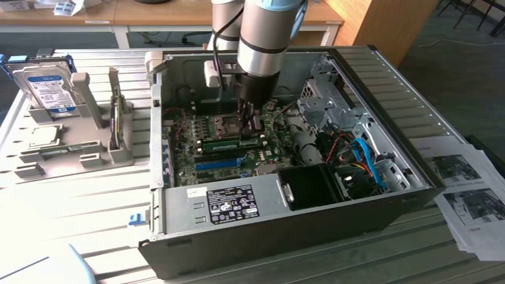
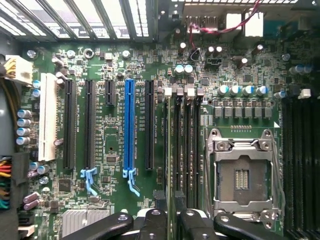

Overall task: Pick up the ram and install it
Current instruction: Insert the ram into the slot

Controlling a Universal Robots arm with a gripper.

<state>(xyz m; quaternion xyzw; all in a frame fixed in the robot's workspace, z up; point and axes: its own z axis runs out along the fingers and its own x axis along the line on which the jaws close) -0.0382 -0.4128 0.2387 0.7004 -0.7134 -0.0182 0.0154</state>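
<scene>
My gripper (image 1: 251, 129) has reached down into the open computer case (image 1: 410, 136), over the motherboard (image 2: 110, 200). The ram (image 1: 225, 144), a green stick with a pale label, lies low along the memory slots beside the processor socket (image 2: 243, 175), directly under the fingertips. In the wrist view the two dark fingers (image 2: 155, 222) stand close together, with the ram's thin edge (image 2: 173, 200) running out from between them in line with the memory slots (image 2: 182, 140). The gripper (image 2: 172, 220) is shut on the ram.
A long blue slot (image 2: 129, 125) and black slots lie beside the memory slots. A black fan housing (image 1: 316, 183) and cables (image 1: 363, 157) crowd the case's right side. Outside the case, a hard drive (image 1: 46, 89) and a silver processor chip (image 1: 44, 136) sit on a grey fixture, and papers (image 1: 465, 183) lie at the exterior view's right.
</scene>
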